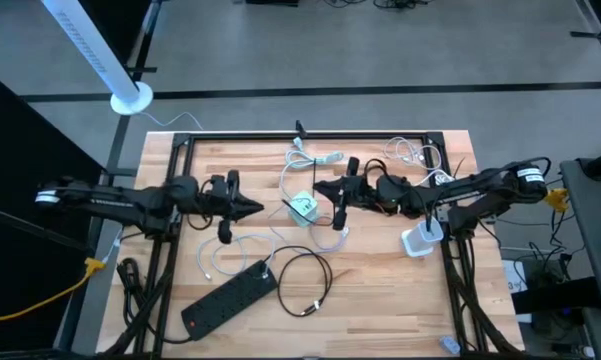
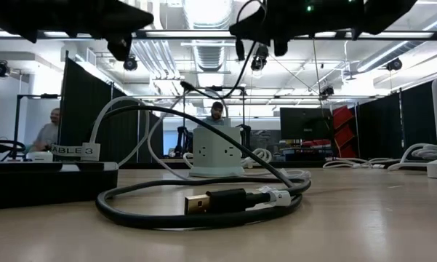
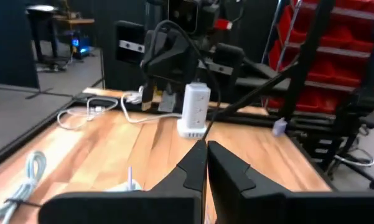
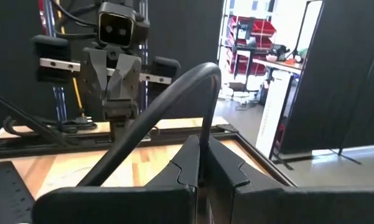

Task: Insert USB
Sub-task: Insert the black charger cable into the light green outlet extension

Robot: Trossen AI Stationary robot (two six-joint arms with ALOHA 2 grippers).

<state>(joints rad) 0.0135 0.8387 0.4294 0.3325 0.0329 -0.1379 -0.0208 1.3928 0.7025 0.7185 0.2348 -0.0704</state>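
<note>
The right end effector (image 1: 325, 188) pinches a black rubber cable (image 4: 168, 106) above the small white plastic charging hub (image 1: 302, 207) mid-counter. The left end effector (image 1: 255, 208) is pressed together, empty. Insertion seems not yet done; the plug itself is not visible in the grip.

Wood-plank table (image 1: 380, 290), seemingly matt black cable (image 2: 131, 211)

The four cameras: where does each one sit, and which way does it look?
High view: above the table, looking straight down on both arms, left gripper and right gripper.
Low view: at tabletop height, facing a black USB cable; arms overhead.
Left wrist view: past shut fingers toward the white charging hub.
Right wrist view: past fingers shut on a black cable.
Shared: the hub, also in high and low views.
</note>
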